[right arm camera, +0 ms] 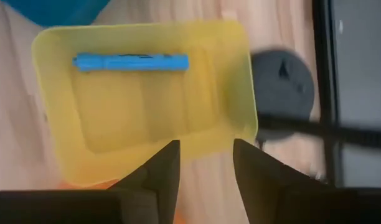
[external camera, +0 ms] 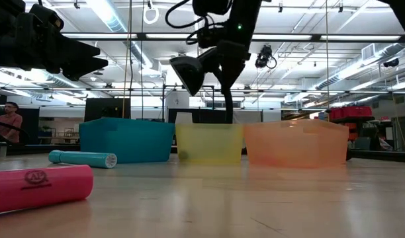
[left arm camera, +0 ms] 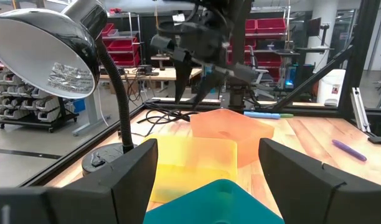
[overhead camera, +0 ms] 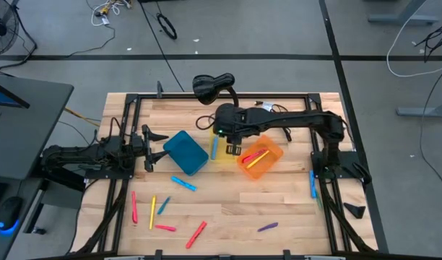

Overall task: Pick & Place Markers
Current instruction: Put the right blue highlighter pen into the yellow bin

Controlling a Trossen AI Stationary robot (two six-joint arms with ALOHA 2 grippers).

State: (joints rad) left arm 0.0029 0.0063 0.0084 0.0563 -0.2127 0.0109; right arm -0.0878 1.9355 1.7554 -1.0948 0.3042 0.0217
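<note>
Several markers lie loose on the near part of the table: a blue one (overhead camera: 183, 184), red ones (overhead camera: 133, 206) (overhead camera: 196, 233), a yellow one (overhead camera: 153, 211) and a purple one (overhead camera: 267, 227). A blue marker (right arm camera: 131, 61) lies flat in the yellow bin (right arm camera: 147, 106). Red and yellow markers (overhead camera: 256, 157) lie in the orange bin (overhead camera: 261, 159). My right gripper (right arm camera: 206, 146) hovers open and empty above the yellow bin's right rim. My left gripper (overhead camera: 152, 148) waits open, left of the blue bin (overhead camera: 186, 152).
The blue, yellow and orange bins stand side by side mid-table. A black gooseneck lamp (overhead camera: 212, 85) stands just behind them, with its base (right arm camera: 281, 78) beside the yellow bin. Another blue marker (overhead camera: 312, 183) lies by the right arm's base. A black frame edges the table.
</note>
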